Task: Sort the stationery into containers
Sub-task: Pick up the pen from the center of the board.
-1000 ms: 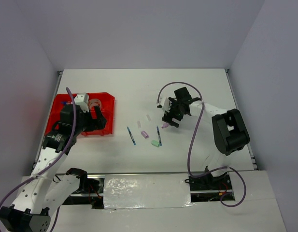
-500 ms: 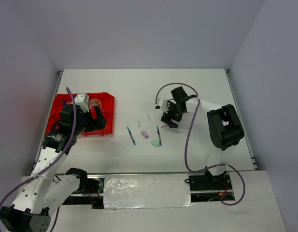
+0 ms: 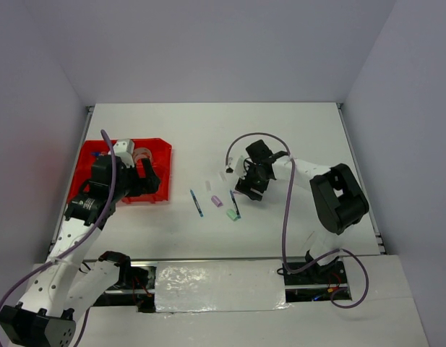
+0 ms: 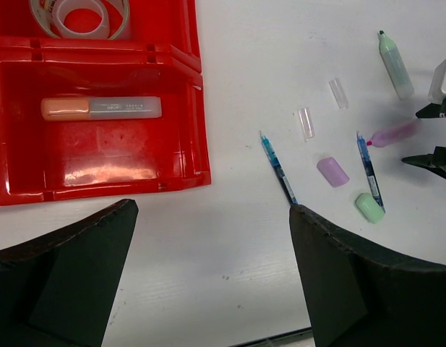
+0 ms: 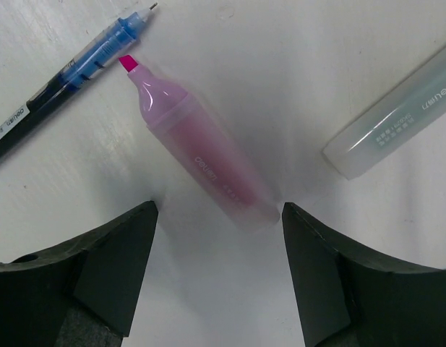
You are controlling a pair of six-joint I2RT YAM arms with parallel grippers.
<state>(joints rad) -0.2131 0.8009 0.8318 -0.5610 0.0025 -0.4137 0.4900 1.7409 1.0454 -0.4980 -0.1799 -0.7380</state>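
The red tray [image 3: 91, 160] lies at the left. In the left wrist view it [image 4: 197, 108] holds a tape roll [image 4: 82, 14] and an orange marker [image 4: 100, 108] in separate compartments. My left gripper [image 3: 150, 181] is open and empty above the tray's near right corner; it also shows in the left wrist view [image 4: 212, 208]. On the table lie two blue pens [image 4: 279, 168] [image 4: 369, 172], a purple cap [image 4: 332, 172], a green cap [image 4: 370, 207], a green marker [image 4: 394, 65] and an uncapped pink marker [image 5: 204, 163]. My right gripper [image 5: 219, 217] is open, low over the table, its fingers either side of the pink marker's rear end.
Two clear caps [image 4: 306, 123] [image 4: 338, 93] lie between the tray and the markers. One blue pen's tip [image 5: 71, 72] nearly touches the pink marker's nib, and the green marker [image 5: 396, 119] lies close on the other side. White walls enclose the table.
My right gripper has moved toward the near edge, coming down over the pink marker. The left arm has not moved, but the pink marker and the blue pen beside it have shifted slightly left.
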